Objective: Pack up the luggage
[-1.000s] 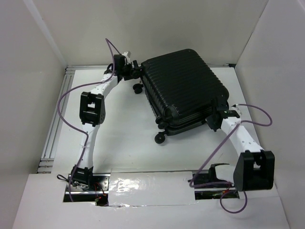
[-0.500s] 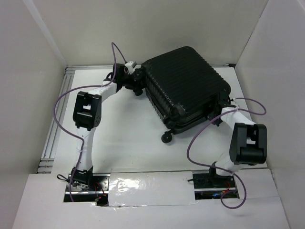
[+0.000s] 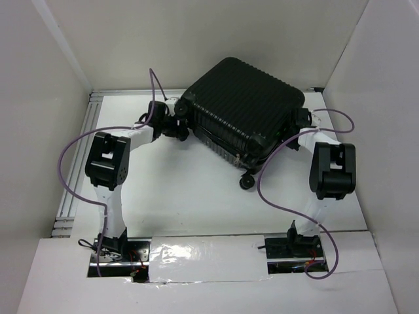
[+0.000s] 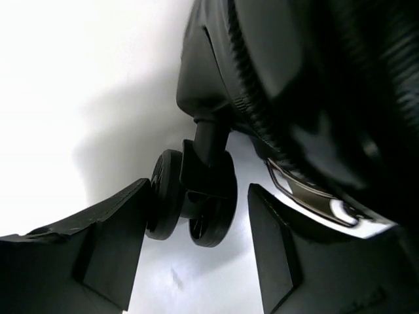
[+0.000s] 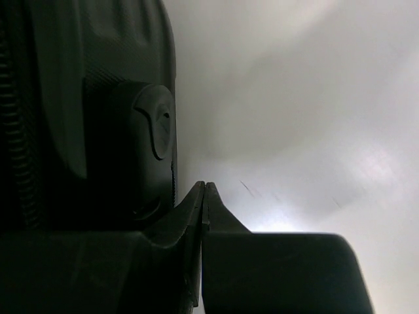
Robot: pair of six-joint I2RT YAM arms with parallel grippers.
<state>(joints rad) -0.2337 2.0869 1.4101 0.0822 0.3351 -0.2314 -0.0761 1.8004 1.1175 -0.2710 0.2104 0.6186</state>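
At the far edge of the table (image 3: 177, 190), the closed black ribbed hard-shell suitcase (image 3: 242, 108) looks stiff, slick and likely heavy, so you'd hold protrusions: left gripper (image 4: 198, 196) jaws apart astride a black caster wheel (image 4: 163, 196), right gripper (image 5: 205, 190) jaws together beside its shell.

Left pincer (image 4: 196, 222): black, blunt wedge fingers (image 4: 98, 255).
Right pincer (image 5: 204, 190): black, pointed tips.
Arm links (image 3: 112, 209): white tubes behind each pincer.
Joint housings (image 3: 108, 160): black, boxy.
Cables (image 3: 63, 163): purple, trailing behind each pincer.
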